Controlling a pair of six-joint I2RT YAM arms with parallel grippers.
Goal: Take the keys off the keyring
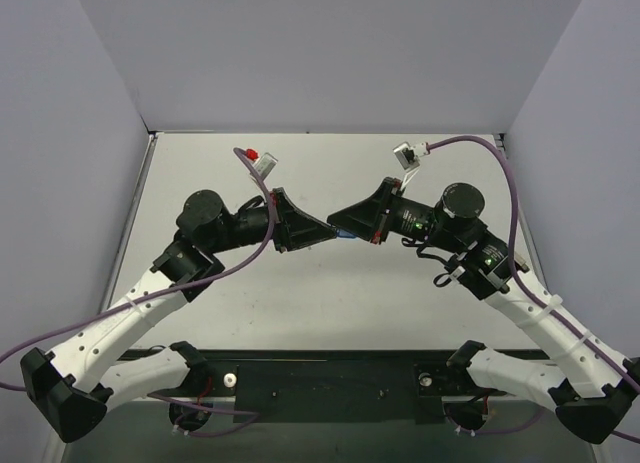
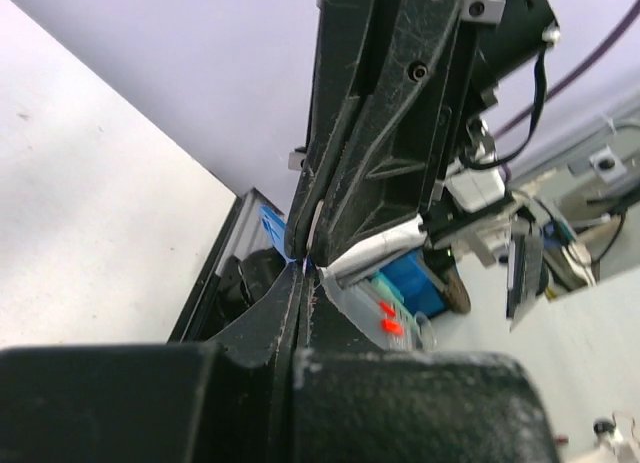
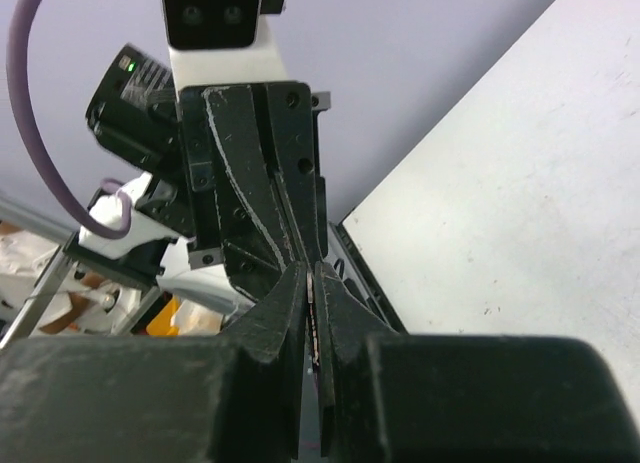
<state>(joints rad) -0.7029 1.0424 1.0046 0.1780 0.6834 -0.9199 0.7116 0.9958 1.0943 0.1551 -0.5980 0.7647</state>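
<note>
**Two pinches, one small keyring, little margin**

The left end effector [image 1: 322, 232] and the right end effector [image 1: 348, 229] meet tip to tip in the air above the bench [image 1: 300, 313]. The right one is closed almost fully on a thin flat piece, seen edge-on between its fingers. The keyring [image 2: 271, 227] shows as a blue tag poking out just beside those tips, so that piece is most likely a key. The left one is closed to a hairline seam, with a pale speck at its very tip. Whether that speck is the ring or another key is too small to tell. No key can be made out for certain in any view.

Both holds sit at the extreme fingertips, so a pull apart could slide the metal free and drop it to the bench below. If the left has the ring rather than another key, pulling would only drag the key out of the right's pinch. A straight tug is also unlikely to wind a key off a ring, and extra force could bend the ring. With the tips this close, a small twist could knock them together.
</note>
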